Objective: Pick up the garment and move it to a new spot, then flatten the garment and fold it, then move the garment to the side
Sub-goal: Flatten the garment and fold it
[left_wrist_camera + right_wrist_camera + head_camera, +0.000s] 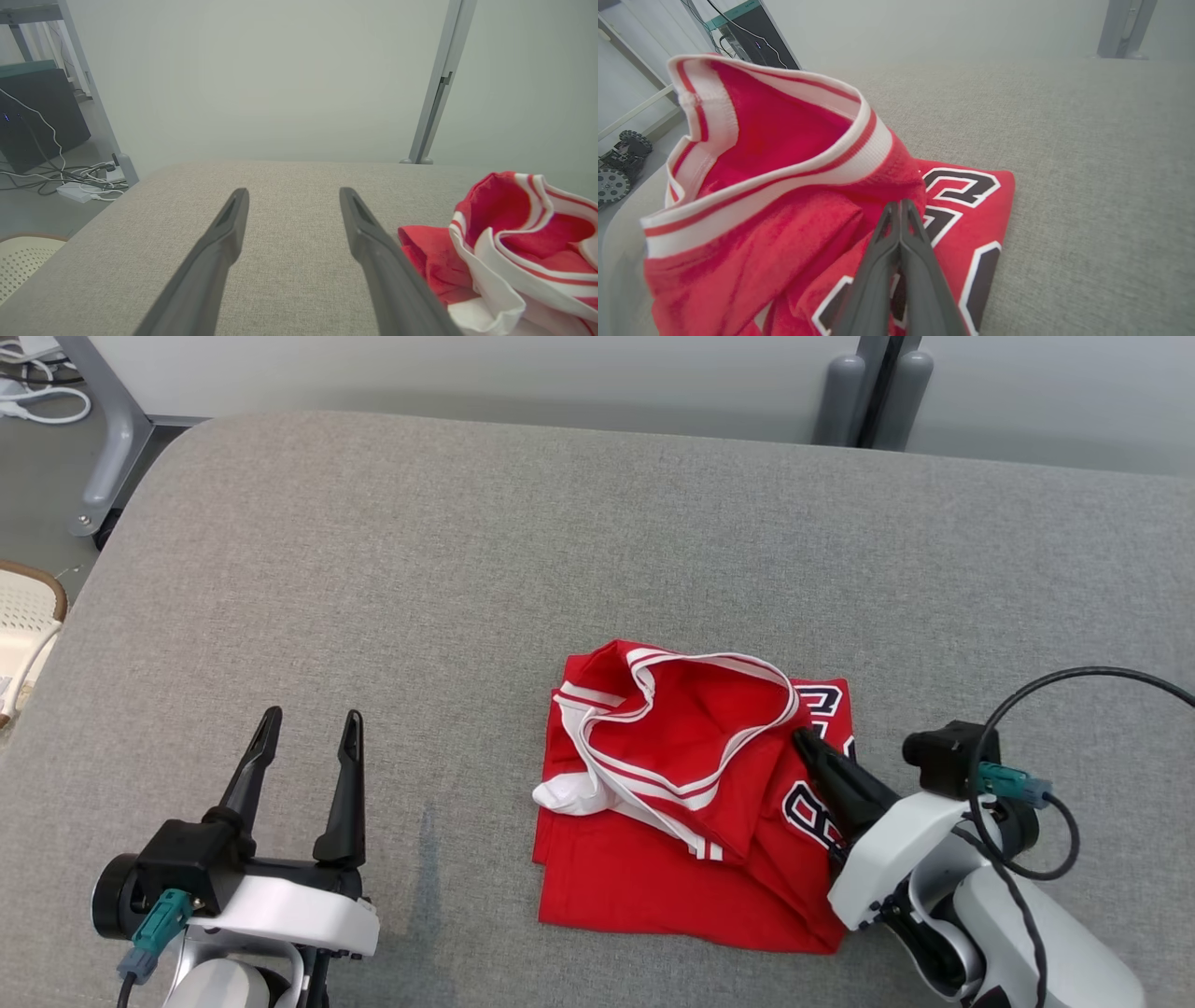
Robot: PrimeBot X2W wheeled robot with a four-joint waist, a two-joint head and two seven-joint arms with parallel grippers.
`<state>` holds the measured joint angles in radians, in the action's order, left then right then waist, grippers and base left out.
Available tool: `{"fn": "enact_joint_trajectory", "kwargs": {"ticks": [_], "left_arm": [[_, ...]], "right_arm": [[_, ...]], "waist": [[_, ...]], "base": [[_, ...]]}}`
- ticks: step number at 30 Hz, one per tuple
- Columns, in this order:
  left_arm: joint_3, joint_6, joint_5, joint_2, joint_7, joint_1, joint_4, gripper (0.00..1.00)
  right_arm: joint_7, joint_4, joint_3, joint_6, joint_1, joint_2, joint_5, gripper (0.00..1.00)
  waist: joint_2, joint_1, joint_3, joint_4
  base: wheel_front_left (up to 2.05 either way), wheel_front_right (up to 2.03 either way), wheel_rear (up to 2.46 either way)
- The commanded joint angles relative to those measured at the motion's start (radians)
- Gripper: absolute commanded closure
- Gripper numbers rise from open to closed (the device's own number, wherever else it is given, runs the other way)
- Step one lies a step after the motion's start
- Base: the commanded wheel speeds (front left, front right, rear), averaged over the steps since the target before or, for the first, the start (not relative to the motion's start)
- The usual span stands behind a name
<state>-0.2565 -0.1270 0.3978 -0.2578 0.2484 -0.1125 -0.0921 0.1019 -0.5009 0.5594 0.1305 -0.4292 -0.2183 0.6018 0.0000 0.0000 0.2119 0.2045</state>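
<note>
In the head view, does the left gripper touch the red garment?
No, the left gripper stands open over the bare grey surface, apart from the garment lying to its right.

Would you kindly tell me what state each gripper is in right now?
Left gripper: open, holding nothing.
Right gripper: shut, pinching a fold of the red jersey.
</note>
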Motion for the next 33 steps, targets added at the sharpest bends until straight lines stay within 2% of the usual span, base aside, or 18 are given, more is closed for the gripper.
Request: {"fn": "enact_joint_trajectory", "kwargs": {"ticks": [1, 10, 20, 33], "left_arm": [[0.003, 0.002, 0.001, 0.001, 0.007, -0.022, -0.003, 0.00], [0.004, 0.012, 0.001, 0.003, 0.010, -0.027, -0.015, 0.00], [0.014, 0.020, 0.009, 0.013, 0.014, -0.032, -0.018, 0.00], [0.026, 0.017, 0.000, 0.010, 0.014, -0.025, -0.019, 0.00]], "right_arm": [[0.002, -0.012, 0.022, 0.001, -0.016, -0.004, 0.015, 1.00], [0.018, -0.044, 0.164, 0.001, -0.066, -0.021, 0.091, 1.00], [0.015, 0.007, 0.341, 0.001, -0.103, -0.043, 0.142, 1.00], [-0.029, 0.098, 0.474, 0.001, -0.119, -0.058, 0.169, 1.00]], "waist": [[0.0000, 0.0000, 0.001, 0.000], [0.0000, 0.0000, 0.011, 0.000], [0.0000, 0.0000, 0.011, 0.002], [0.0000, 0.0000, 0.016, -0.008]], "base": [[0.00, 0.00, 0.00], [0.00, 0.00, 0.00], [0.00, 0.00, 0.00], [0.00, 0.00, 0.00]]}}
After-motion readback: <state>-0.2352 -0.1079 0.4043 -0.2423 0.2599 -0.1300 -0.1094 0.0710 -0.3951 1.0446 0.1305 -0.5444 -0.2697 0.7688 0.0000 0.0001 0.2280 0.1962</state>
